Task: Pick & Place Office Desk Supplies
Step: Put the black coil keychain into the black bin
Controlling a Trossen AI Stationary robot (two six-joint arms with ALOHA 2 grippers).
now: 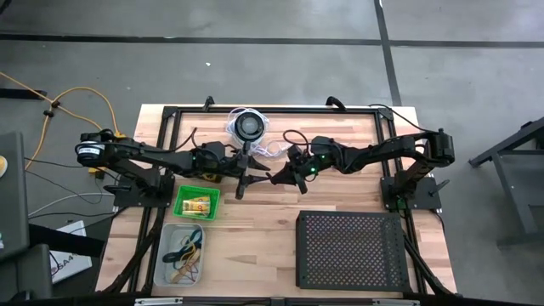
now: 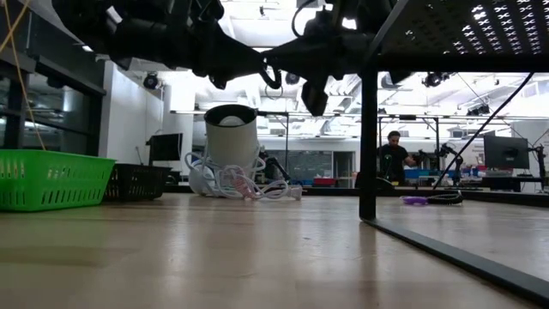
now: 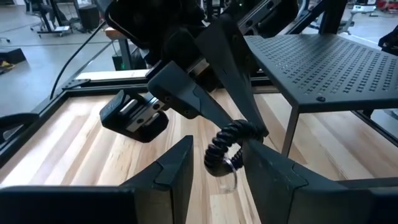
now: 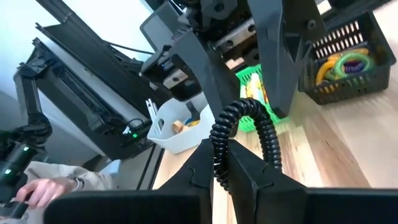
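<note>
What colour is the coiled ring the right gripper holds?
Black; the coiled ring shows best in the right wrist view, in the right gripper.

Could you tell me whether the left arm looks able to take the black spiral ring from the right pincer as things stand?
Probably yes. The right pincer is shut on the black spiral ring, holding it above the table, and the left pincer is open with the ring hanging between its fingers; nothing lies between them.

A robotics lab: a wooden workbench [image 1: 255, 212] in a black metal frame [image 1: 272, 109] on a grey concrete floor [image 1: 255, 59]; further benches, monitors [image 2: 506, 153] and a person [image 2: 393, 154] behind.
</note>
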